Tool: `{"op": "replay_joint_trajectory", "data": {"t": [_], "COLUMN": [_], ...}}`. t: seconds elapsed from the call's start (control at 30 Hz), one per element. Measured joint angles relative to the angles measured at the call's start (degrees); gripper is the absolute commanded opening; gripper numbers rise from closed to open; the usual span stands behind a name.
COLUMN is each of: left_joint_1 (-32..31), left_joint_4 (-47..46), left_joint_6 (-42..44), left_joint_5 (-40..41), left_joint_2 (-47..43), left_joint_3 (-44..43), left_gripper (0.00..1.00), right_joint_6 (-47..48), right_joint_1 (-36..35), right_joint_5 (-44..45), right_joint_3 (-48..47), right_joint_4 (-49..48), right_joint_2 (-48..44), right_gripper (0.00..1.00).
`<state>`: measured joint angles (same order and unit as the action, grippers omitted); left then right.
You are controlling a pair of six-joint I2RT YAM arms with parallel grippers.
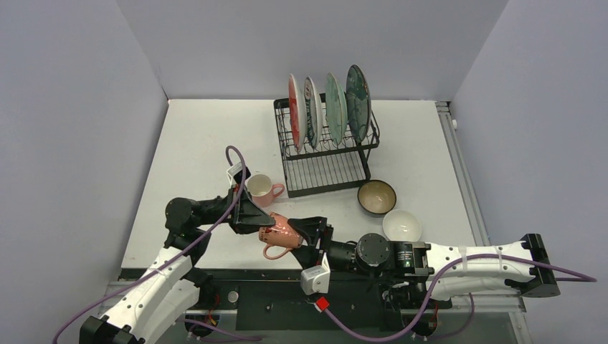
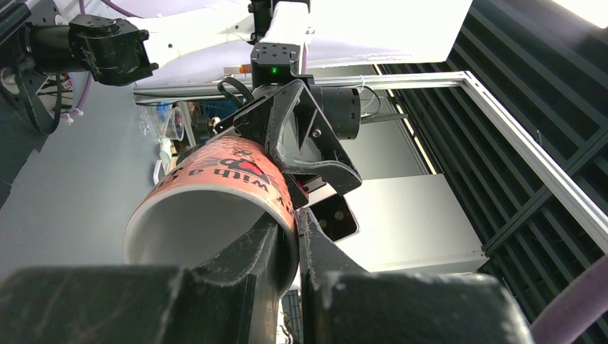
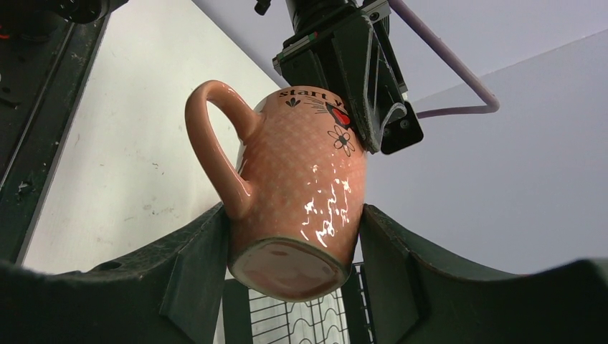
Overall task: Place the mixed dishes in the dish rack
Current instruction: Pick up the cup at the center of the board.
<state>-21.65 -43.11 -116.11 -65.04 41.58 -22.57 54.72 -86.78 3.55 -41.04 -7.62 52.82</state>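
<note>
Fingers (image 2: pixel 244 276) of the left gripper (image 2: pixel 295 247) are pinching the rim of a glossy salmon-orange ceramic mug (image 3: pixel 294 193). The right gripper (image 3: pixel 294 244) is straddling its base, fingers (image 3: pixel 193 265) spread; contact unclear.

Top camera overlooks the whole table (image 1: pixel 201 143) from its near edge; both wrist cameras closely face the orange mug (image 3: pixel 294 201).

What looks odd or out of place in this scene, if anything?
The patterned mug hangs in mid-air, tipped on its side. The left fingers pinch its rim and the right fingers flank its base. Nothing looks spilled or broken.
</note>
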Motion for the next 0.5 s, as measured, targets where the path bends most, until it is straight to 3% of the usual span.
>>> {"op": "replay_joint_trajectory", "data": {"t": [0.17,0.27,0.5], "left_joint_1": [0.0,-0.1,-0.1], "left_joint_4": [0.5,1.6,6.6], "left_joint_6": [0.5,1.9,6.4], "left_joint_5": [0.0,0.0,0.0], "left_joint_2": [-0.2,-0.6,-1.1], "left_joint_3": [0.0,-0.1,-0.3], "left_gripper": [0.21,0.30,0.40], "right_joint_6": [-0.1,-1.0,-3.1], "right_joint_1": [0.0,0.0,0.0], "right_joint_5": [0.0,0.0,1.0], "right_joint_3": [0.0,0.0,0.0], "right_joint_4": [0.0,0.1,1.1], "right_joint_2": [0.0,0.0,-1.5], "right_gripper": [0.06,0.00,0.00]}}
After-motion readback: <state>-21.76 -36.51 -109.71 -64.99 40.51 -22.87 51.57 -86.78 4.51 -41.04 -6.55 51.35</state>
